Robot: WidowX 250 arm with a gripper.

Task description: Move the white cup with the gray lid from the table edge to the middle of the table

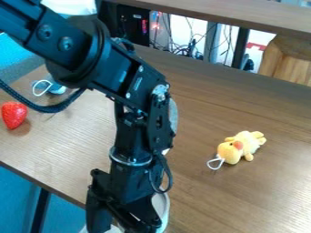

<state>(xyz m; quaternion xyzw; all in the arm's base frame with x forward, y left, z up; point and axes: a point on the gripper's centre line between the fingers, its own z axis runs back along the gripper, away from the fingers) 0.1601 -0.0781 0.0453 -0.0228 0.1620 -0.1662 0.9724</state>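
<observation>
one black gripper [124,217], at the view's bottom edge; jaws released. one pale object [163,205], partly hidden behind it. on the table [209,207], we list: yellow plush toy [244,142], right; red strawberry [14,114], far left.

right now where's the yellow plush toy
The yellow plush toy lies on the wooden table at the camera view's right side, right of the black arm.
</observation>
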